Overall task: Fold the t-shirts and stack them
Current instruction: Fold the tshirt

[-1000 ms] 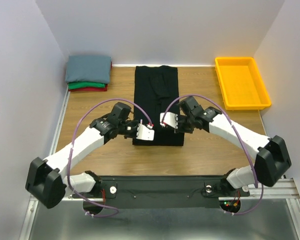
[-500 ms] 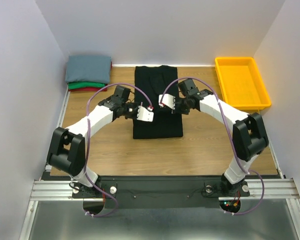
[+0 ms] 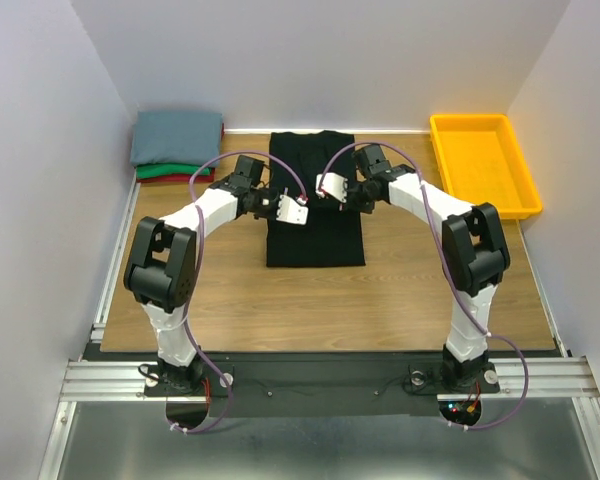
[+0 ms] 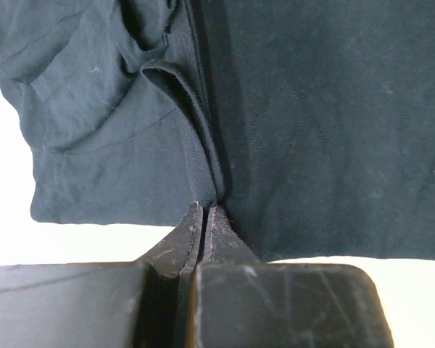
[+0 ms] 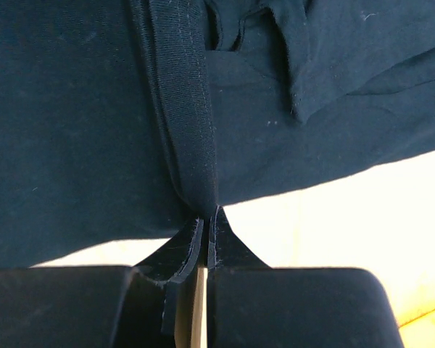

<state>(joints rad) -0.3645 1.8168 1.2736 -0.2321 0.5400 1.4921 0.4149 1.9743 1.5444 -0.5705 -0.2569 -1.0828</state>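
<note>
Clenched on black t-shirt hem with left gripper and right gripper; carry level, in step; lay edge flush.

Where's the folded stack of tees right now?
In the top view, the folded stack sits in the far-left corner of the table, left of the black t-shirt; the yellow bin is at the far right.

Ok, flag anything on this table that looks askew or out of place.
Nothing stands out. The black t-shirt lies straight mid-table, with the left tool and right tool each shut on a pinched fold; the folded stack looks neat.
</note>
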